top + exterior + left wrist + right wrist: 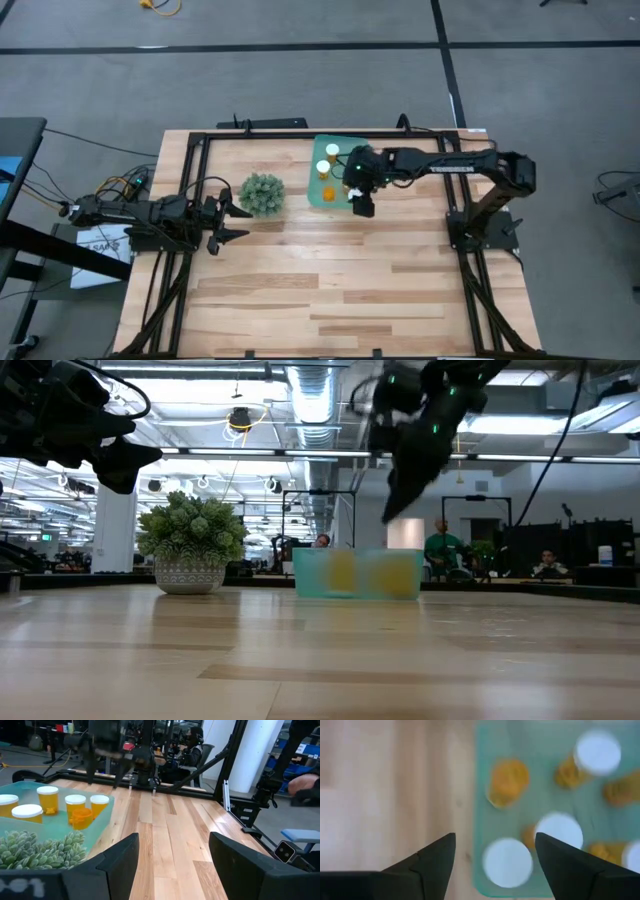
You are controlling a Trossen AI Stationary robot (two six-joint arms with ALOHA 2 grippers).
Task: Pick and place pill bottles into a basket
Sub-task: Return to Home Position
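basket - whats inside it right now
Orange pill bottles, several standing with white caps, at least one showing no white cap. From above, the right arm covers part of the basket, so the full count cannot be told.

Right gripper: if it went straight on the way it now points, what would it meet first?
Pointing straight down, the right gripper would probably first meet a white-capped pill bottle near the edge of the basket; depth is unclear, so the rim could come first.
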